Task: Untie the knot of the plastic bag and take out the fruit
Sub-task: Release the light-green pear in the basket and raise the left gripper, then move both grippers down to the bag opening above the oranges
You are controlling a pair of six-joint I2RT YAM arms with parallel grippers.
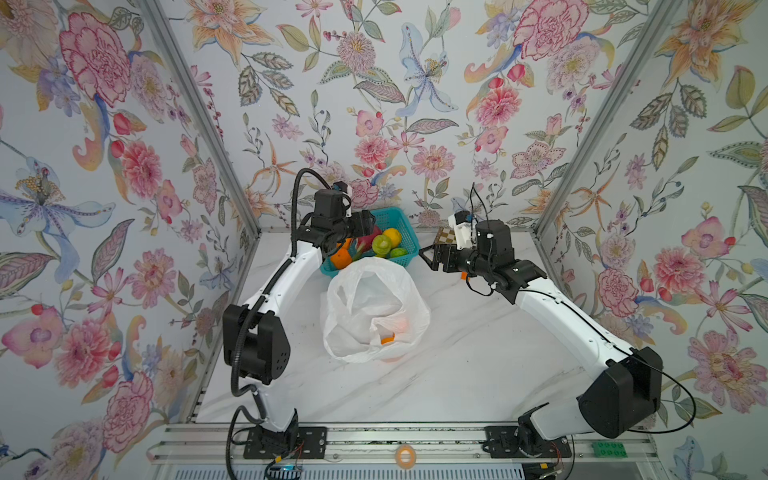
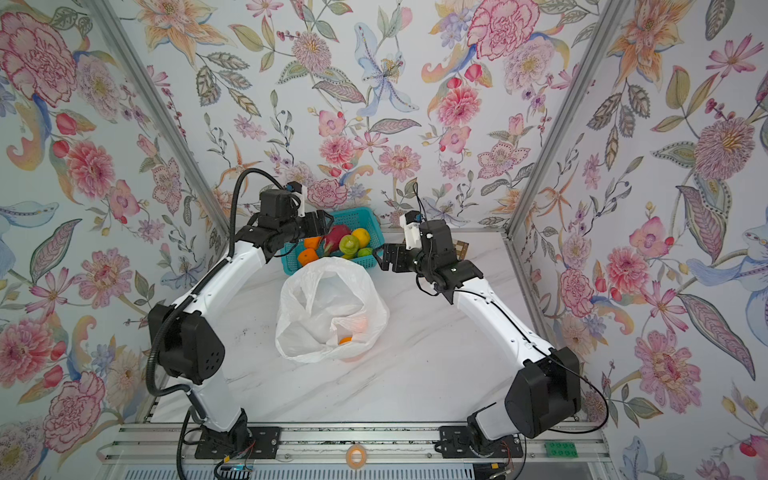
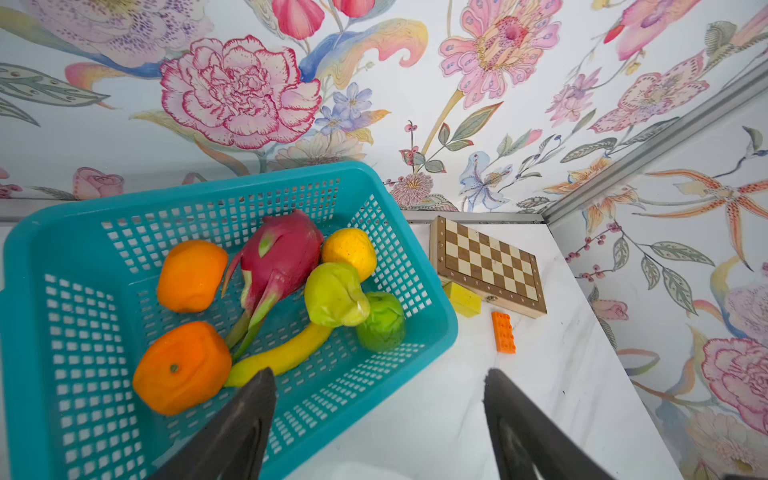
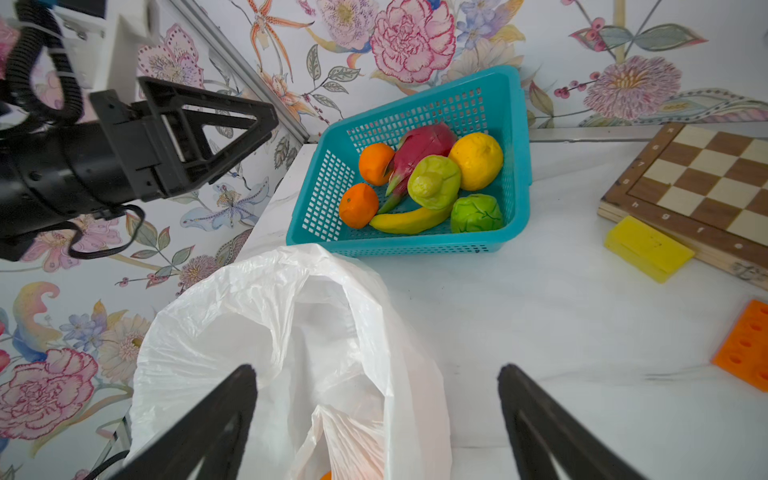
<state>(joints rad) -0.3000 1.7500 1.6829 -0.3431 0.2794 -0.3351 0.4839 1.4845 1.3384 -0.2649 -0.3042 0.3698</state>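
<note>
- Here's the plastic bag (image 1: 376, 307); it sits mid-table, mouth gaping wide and upward, its far edge up against the near rim of the teal basket (image 1: 400, 219)
- Look inside the bag; one orange piece (image 1: 387, 339) peeks through near the bottom, with an orange glow showing through the thin film beside it
- The basket stands at the far edge of the table (image 1: 457, 374), by the back wall; the rest of the fruit is piled in it
- Roll call from the left wrist view; an orange (image 3: 191, 276) at the far left, a second orange (image 3: 180, 368) nearer, the magenta dragon fruit (image 3: 282, 253) in the middle, a yellow round fruit (image 3: 350, 251) to the far right, two green fruits (image 3: 334, 295) stacked close together on the right
- A yellow banana (image 3: 282, 353) lies along the basket floor under the dragon fruit's leafy end
- Left gripper (image 3: 379, 374) hangs above the basket's left part; jaws spread wide, nothing between them
- Right gripper (image 4: 376, 368) hovers just right of the basket, aimed left; jaws likewise wide apart and empty, the bag's rim below one finger (image 4: 232, 399)
- Far right corner; a chessboard (image 3: 490, 266) lies flat, a yellow block (image 3: 463, 299) touches its near edge, an orange brick (image 3: 503, 332) lies just beside them
</note>
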